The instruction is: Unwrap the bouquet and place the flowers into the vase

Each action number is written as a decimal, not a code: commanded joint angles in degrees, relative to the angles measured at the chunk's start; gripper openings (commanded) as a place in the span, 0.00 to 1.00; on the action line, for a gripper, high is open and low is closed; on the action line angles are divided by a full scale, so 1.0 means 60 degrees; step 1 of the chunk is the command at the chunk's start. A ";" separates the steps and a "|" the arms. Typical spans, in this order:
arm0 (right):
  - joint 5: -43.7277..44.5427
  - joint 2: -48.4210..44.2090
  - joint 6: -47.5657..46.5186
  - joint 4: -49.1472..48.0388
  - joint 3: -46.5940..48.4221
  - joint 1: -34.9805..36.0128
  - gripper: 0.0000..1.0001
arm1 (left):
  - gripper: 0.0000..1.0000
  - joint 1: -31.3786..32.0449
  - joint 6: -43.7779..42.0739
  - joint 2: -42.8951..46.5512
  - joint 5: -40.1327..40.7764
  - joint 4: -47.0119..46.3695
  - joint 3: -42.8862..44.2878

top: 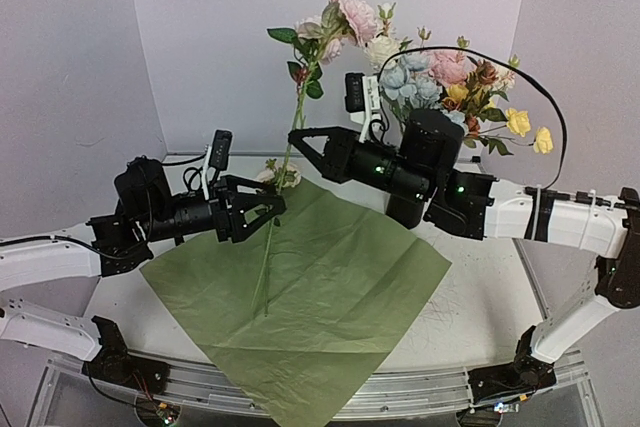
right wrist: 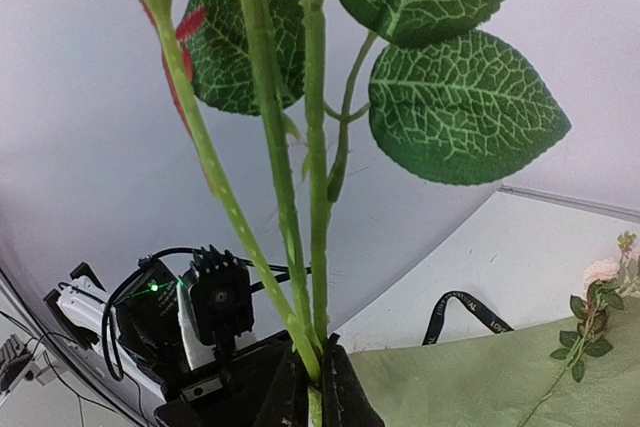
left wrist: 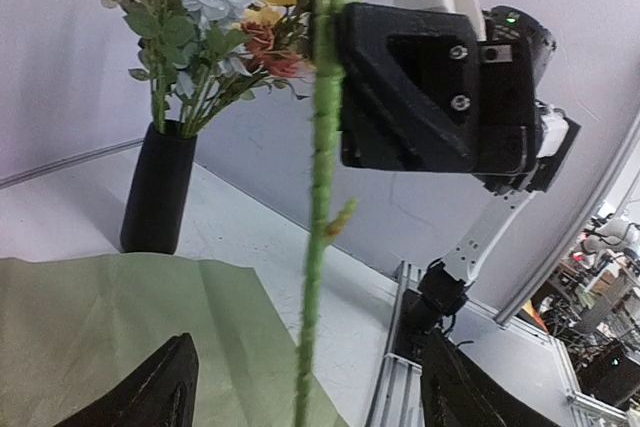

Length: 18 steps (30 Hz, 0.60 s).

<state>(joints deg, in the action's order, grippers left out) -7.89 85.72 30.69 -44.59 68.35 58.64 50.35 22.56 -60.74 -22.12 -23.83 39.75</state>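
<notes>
Well, the right gripper is clamped on the stems of a rose bunch, which rises tilted toward one o'clock in the top view; the left gripper sits lower on those stems, its fingers spread apart on either side; the vase stands at about one o'clock on the table, partly behind the right arm, with the flowers in it; the green paper lies spread flat from centre to six o'clock.
</notes>
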 commanded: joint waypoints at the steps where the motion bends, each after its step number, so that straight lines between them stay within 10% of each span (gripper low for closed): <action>1: -0.0160 -0.1202 -0.1044 -0.0076 -0.0265 -0.0008 0.00 | 0.86 0.0017 -0.0010 0.0555 0.1842 -0.0399 -0.0359; 9: -0.0866 -0.3617 -0.3466 0.0125 -0.2008 -0.0017 0.00 | 0.92 0.0002 0.0223 0.0837 0.4517 -0.0379 -0.0807; 18: 0.2159 -0.7421 -0.4597 0.1178 -0.4710 -0.0026 0.00 | 0.90 -0.0031 0.0198 0.0531 0.4635 -0.0380 -0.0664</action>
<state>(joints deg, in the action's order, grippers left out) -5.25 49.43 7.78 -38.68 44.12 58.54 50.30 23.85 -56.70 3.95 -24.08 35.09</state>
